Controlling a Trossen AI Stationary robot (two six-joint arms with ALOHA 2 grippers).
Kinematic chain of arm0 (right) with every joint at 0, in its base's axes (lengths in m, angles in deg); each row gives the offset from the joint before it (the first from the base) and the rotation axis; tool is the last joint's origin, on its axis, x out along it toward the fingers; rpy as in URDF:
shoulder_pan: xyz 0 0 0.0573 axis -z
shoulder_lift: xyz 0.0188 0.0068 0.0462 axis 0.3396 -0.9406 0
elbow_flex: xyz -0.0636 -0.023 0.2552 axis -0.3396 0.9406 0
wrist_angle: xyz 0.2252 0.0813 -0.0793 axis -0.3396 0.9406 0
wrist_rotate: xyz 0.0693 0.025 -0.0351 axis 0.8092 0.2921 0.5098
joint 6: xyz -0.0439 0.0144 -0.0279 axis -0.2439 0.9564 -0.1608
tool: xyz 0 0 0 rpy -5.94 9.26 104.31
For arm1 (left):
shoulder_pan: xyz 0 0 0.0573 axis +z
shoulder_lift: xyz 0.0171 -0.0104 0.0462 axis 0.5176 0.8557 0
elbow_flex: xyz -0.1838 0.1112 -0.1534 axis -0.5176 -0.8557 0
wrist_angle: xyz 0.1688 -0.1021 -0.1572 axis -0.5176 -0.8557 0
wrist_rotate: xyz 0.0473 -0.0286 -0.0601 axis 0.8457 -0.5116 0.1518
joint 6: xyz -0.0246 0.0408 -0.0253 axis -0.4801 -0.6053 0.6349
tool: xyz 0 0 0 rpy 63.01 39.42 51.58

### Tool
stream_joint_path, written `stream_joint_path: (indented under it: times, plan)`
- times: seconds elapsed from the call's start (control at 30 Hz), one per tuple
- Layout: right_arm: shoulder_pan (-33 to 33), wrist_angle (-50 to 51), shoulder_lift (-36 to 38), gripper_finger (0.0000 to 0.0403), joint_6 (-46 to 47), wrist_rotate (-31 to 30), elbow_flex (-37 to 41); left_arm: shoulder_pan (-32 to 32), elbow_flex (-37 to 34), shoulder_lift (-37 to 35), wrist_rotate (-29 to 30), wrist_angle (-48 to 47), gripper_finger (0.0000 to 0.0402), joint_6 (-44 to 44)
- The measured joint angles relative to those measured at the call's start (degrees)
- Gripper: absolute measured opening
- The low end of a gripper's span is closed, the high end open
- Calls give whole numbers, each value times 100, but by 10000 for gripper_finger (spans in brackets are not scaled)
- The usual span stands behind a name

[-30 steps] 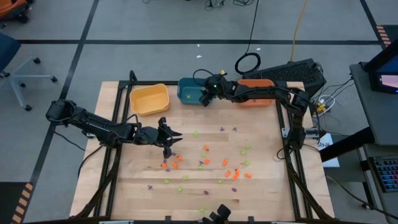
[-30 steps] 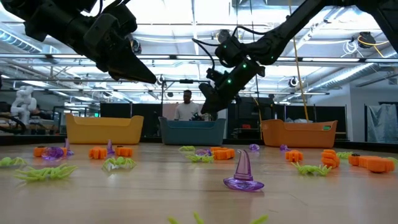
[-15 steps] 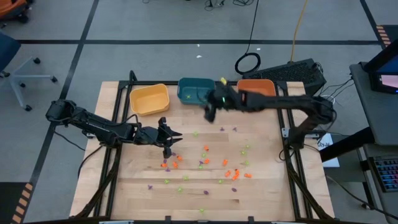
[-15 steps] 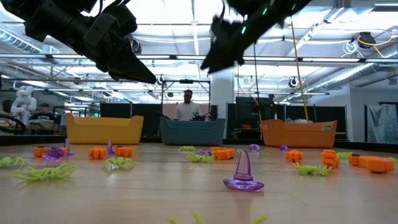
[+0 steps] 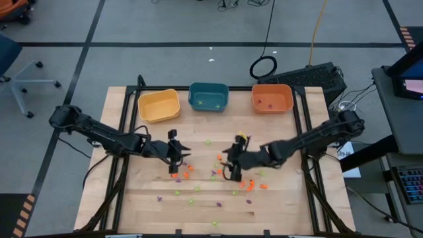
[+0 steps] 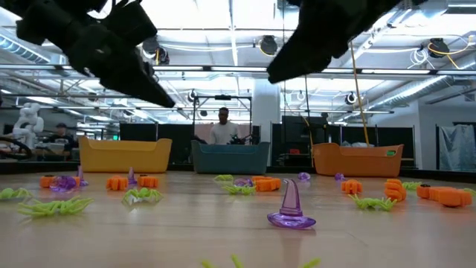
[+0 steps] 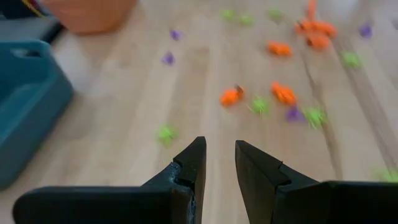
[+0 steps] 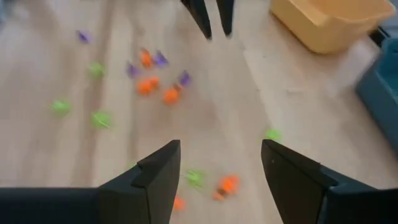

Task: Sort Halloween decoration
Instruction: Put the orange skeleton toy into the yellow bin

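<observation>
— Do we find any lettering, label, brand or number to read in these views?
— We find none: the yellow bin (image 5: 158,105), the teal bin (image 5: 208,96) and the orange bin (image 5: 271,98) have plain walls, and the wooden table (image 5: 284,198) bears no print
— What about the room behind the table?
— We see a lit screen (image 5: 411,73) at the edge of the high view, but whatever stands on it is too small for us to read
</observation>
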Motion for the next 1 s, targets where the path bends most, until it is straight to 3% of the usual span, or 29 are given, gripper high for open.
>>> stream_joint_path:
  times: [0.27,0.37,0.5,0.73,1.0]
  plan:
    - [-564,-2615,-2,210,-287,-210,1158,-139,652,212,-1019,-1642,88,34]
    - [-604,-3248,2,210,-444,-224,1510,-136,938,588,-1442,-1727,88,-139]
    - [-604,-3357,-2,210,-534,-224,1649,-141,1336,1256,-1770,-1868,88,-559]
    - [-617,-3213,2,210,-689,-204,1649,-136,2267,2268,-1773,-2932,92,-880]
    - [-617,-3079,0,210,-709,-200,1649,-119,2639,2755,-1538,-3137,150,-1151]
